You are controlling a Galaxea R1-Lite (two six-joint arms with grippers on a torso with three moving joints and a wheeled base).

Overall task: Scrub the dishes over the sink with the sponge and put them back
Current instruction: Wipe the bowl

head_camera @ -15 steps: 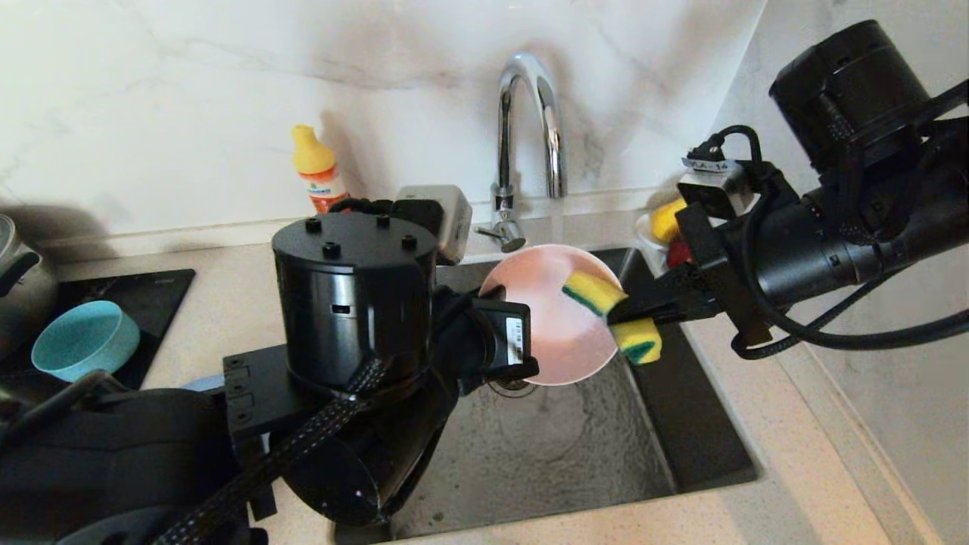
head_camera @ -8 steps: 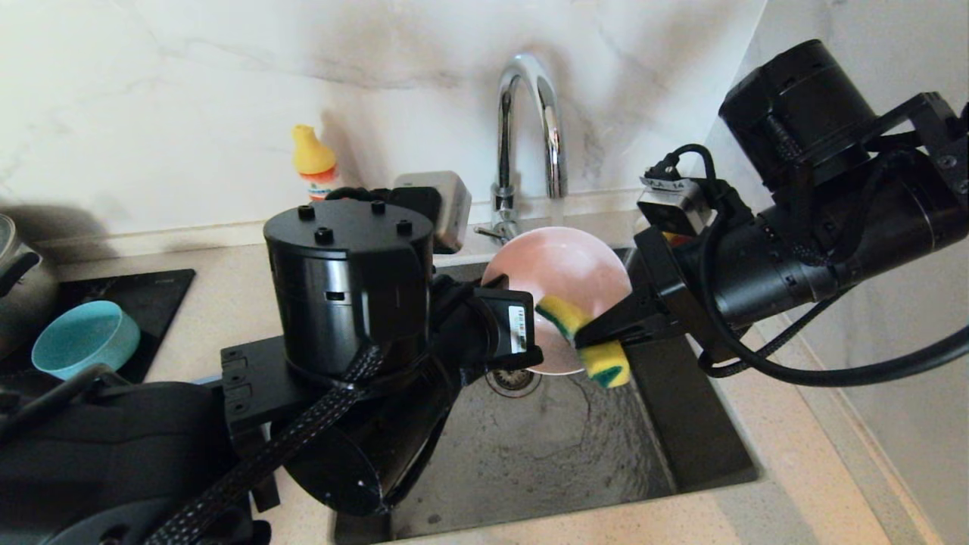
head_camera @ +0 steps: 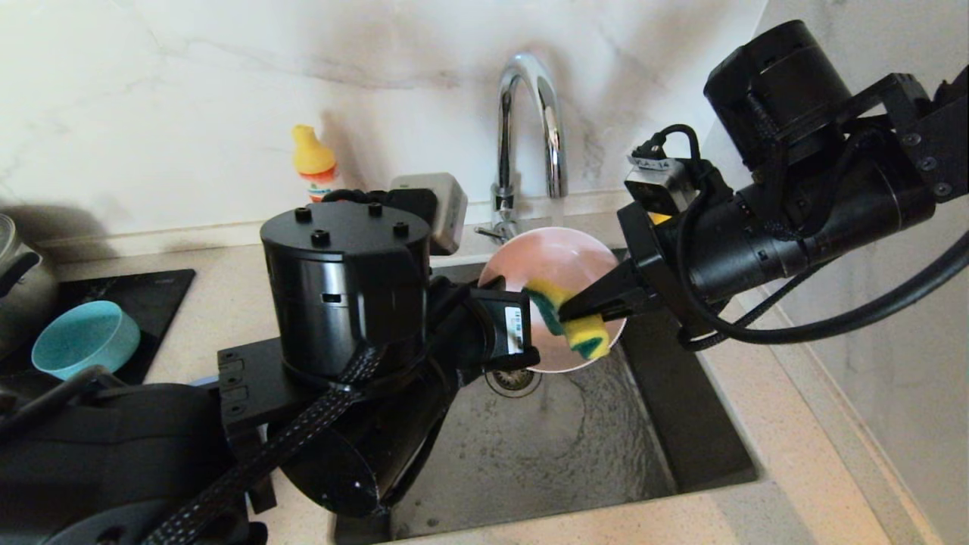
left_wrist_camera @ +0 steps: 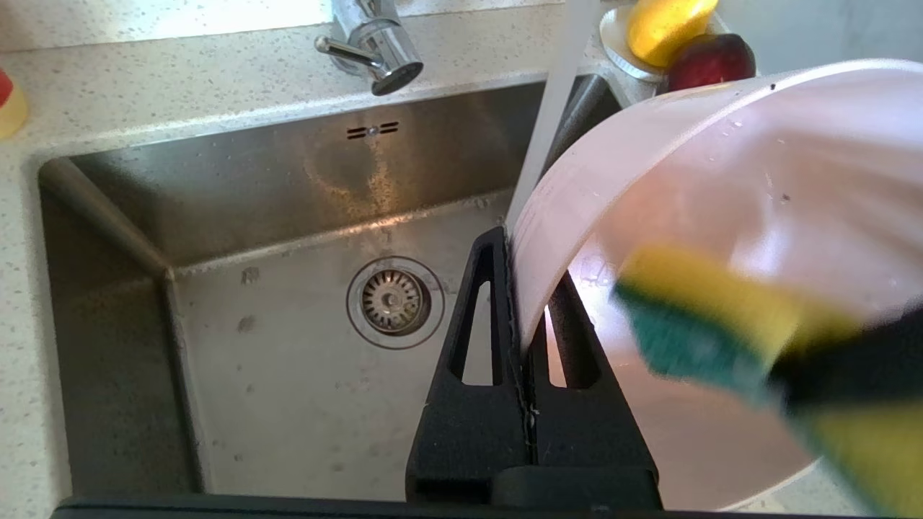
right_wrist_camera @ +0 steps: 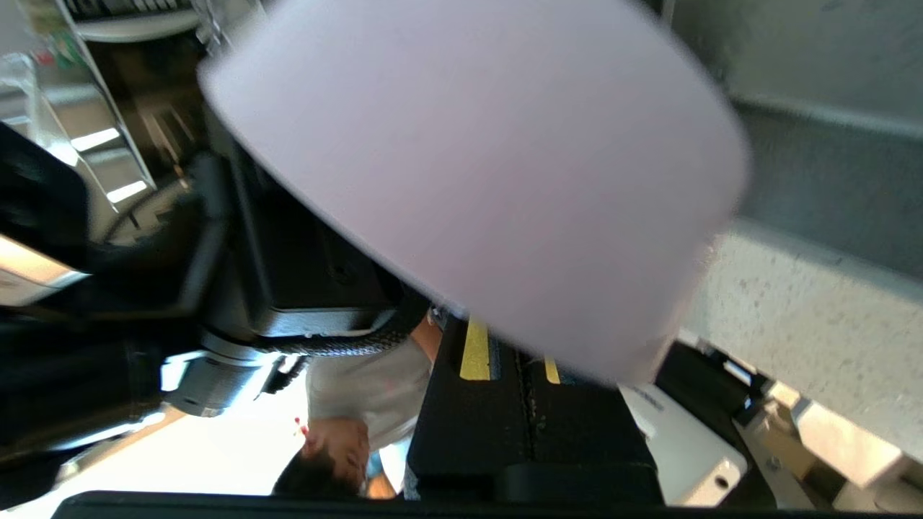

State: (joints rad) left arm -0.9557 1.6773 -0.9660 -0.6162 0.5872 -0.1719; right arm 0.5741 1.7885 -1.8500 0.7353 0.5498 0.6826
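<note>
Head view | left hand [head_camera: 530, 333] clamps pink bowl [head_camera: 564, 261] | right hand [head_camera: 575, 312] pinches sponge [head_camera: 568, 322] inside it

Sink [head_camera: 704, 446]: sunk in the tabletop [head_camera: 795, 499] before me. Tap [head_camera: 522, 129]: behind it, at the wall. Shallow bowl [head_camera: 556, 265]: over the sink, between my arms. Sponge [head_camera: 568, 322]: against the bowl's inside. Small bowl [head_camera: 83, 337]: far left (beside the sink). Bottle [head_camera: 316, 166]: behind left.
</note>
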